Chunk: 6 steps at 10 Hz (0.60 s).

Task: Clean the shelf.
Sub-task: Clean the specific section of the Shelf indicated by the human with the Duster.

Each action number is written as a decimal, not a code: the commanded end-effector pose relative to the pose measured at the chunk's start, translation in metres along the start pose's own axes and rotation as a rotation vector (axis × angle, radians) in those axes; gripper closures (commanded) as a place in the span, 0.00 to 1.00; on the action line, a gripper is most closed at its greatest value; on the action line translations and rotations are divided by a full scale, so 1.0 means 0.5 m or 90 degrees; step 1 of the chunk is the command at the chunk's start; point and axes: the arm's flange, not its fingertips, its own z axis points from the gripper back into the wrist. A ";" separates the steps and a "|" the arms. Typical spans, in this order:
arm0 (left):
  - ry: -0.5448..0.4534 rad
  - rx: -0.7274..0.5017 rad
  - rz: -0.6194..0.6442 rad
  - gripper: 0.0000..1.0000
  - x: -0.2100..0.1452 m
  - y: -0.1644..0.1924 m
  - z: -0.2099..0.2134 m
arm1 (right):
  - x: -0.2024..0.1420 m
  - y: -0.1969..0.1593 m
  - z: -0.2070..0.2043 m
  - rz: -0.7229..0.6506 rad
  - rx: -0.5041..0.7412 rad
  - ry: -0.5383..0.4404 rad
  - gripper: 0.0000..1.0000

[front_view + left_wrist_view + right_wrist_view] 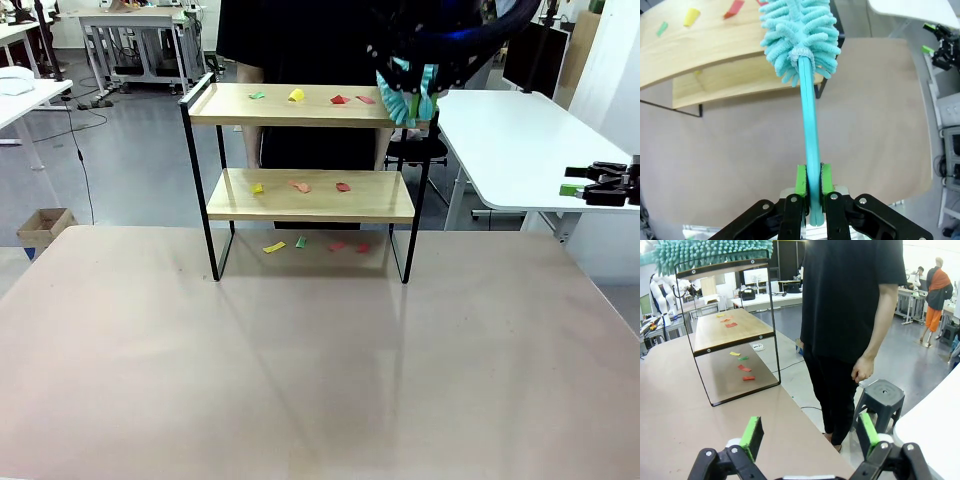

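The shelf (300,197) stands at the table's far side, two light wooden boards in a black frame. Small red, yellow and green scraps (296,95) lie on its top board, its lower board and the table beneath. My left gripper (813,181) is shut on the handle of a teal fluffy duster (800,37). The duster's head (408,97) hangs at the right end of the top board (705,47). My right gripper (575,180) is open and holds nothing, off the table's right side, away from the shelf (732,330).
A person in a black shirt (850,300) stands behind the shelf, one hand hanging down. A grey stool (883,395) is beside them. A white table (510,140) stands at the right. The near tabletop (300,370) is bare.
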 end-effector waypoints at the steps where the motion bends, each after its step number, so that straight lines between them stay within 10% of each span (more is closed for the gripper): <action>1: 0.013 -0.012 0.028 0.86 -0.014 0.031 -0.010 | 0.006 0.001 -0.003 0.003 0.002 0.000 0.00; 6: 0.040 0.006 0.019 0.86 0.014 0.029 -0.018 | 0.006 0.001 -0.003 0.003 0.002 0.000 0.00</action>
